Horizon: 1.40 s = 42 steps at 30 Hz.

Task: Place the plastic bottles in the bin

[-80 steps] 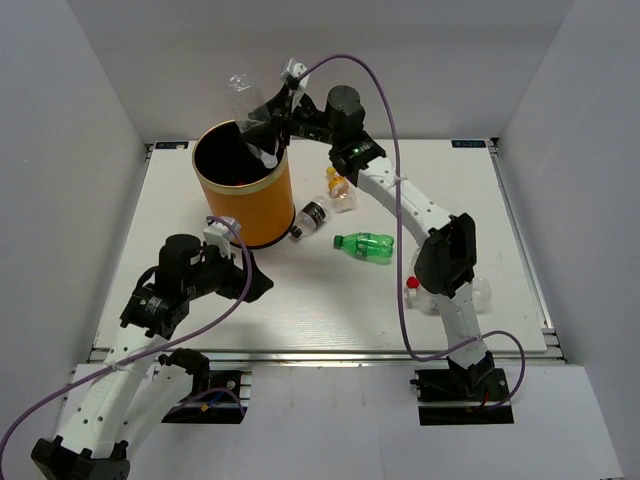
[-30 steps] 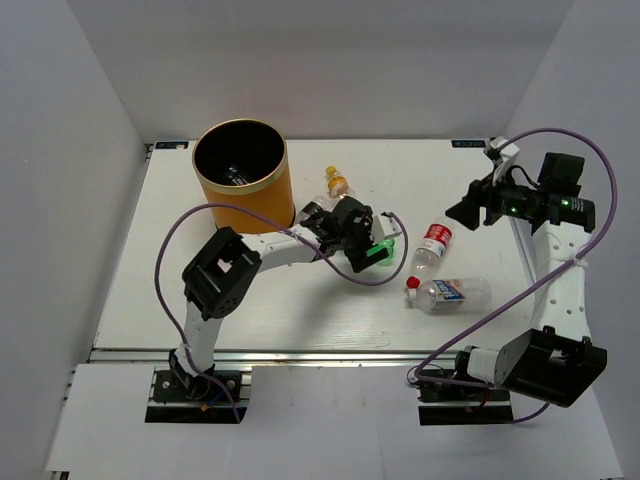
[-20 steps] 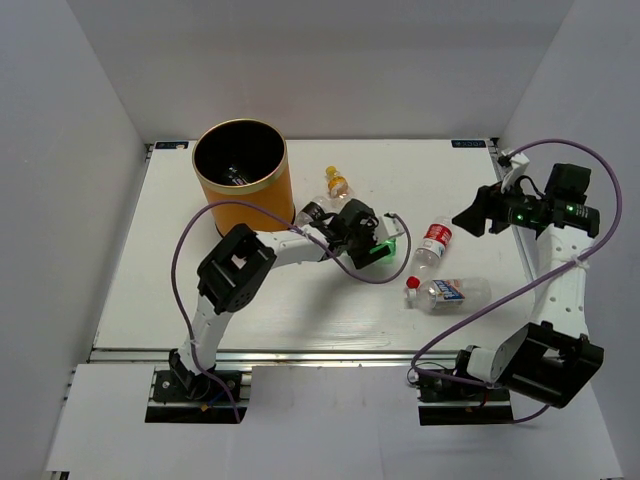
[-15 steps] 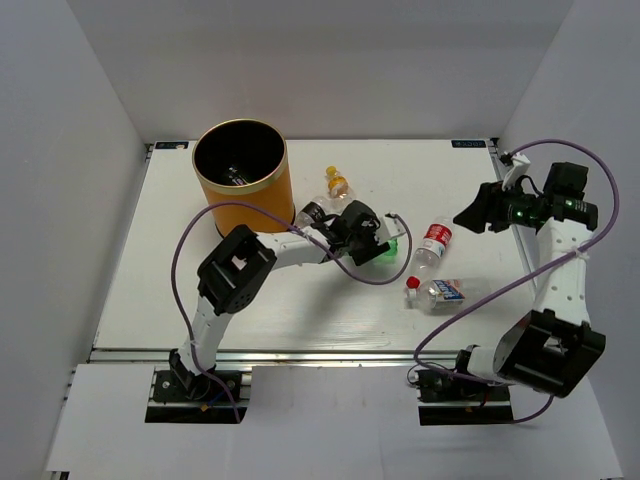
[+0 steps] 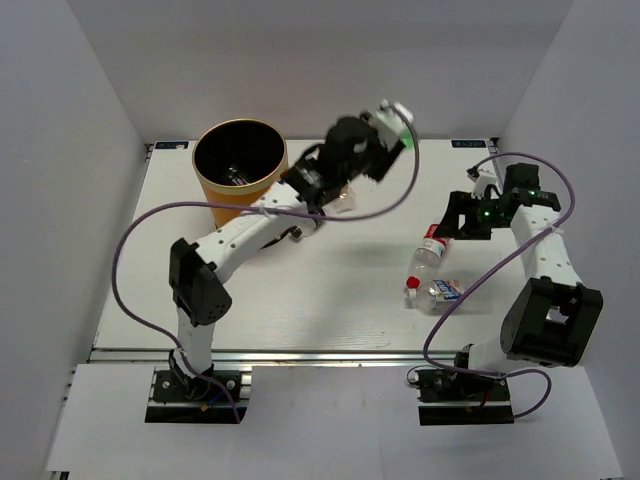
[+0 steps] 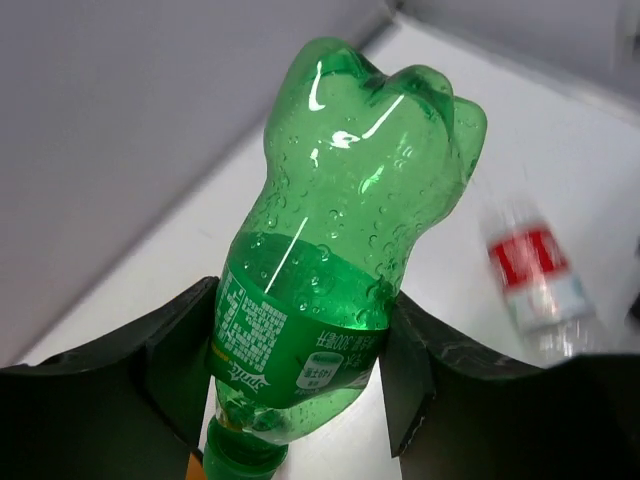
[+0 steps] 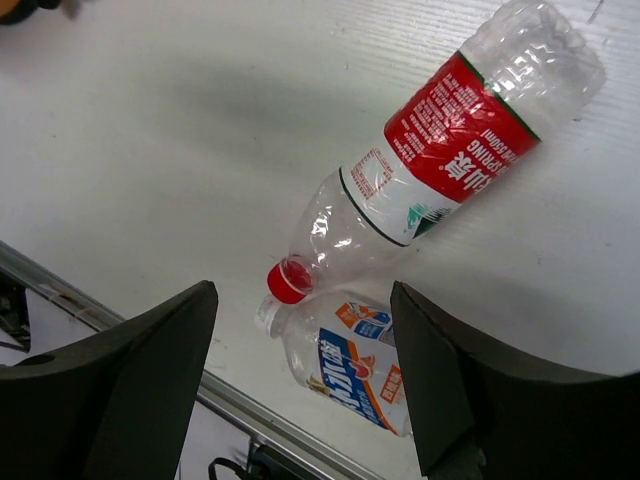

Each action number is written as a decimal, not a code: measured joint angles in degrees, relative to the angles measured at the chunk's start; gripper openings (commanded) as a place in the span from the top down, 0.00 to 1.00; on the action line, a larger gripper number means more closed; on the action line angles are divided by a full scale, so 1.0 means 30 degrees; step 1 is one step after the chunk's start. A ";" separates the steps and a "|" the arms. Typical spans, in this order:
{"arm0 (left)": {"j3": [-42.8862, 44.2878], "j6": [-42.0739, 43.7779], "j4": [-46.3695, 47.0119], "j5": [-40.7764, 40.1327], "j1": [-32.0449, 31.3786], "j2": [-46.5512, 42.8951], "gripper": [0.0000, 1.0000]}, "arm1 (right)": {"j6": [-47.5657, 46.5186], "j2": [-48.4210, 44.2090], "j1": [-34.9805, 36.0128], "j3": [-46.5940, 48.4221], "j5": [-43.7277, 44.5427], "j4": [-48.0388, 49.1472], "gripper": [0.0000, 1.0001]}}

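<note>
Green plastic bottle (image 6: 340,250) clamped in our left fingers (image 6: 170,370) hangs right of the tall orange bin (image 5: 213,195). Our right fingers (image 7: 120,400) gape wide over a clear red-labelled bottle (image 7: 440,160).

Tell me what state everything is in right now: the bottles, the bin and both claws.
Green bottle: capped, held in the air, gripped at its label.
Left claw: shut on the green bottle.
Right claw: open, empty, over the red-label bottle.
Red-label bottle: capped, lying on the table.
Blue-label bottle: lying on the table.
Bin: upright, open.
Binned bottle: lying inside the bin.
</note>
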 measured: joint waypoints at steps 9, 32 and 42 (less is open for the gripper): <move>0.6448 -0.4852 -0.3971 -0.3905 0.4539 -0.0721 0.89 | 0.3082 0.1821 0.1224 -0.0597 0.3366 0.1945 0.17; 0.1253 -0.9005 -0.8896 -0.6113 0.8772 -0.1960 0.01 | 0.5107 0.4677 0.2259 -0.0729 0.6936 0.3723 0.10; -0.5668 -0.7351 -0.5909 0.2091 0.8255 -1.1009 0.01 | 0.6120 0.7140 0.3825 -0.0736 0.8349 0.4903 0.42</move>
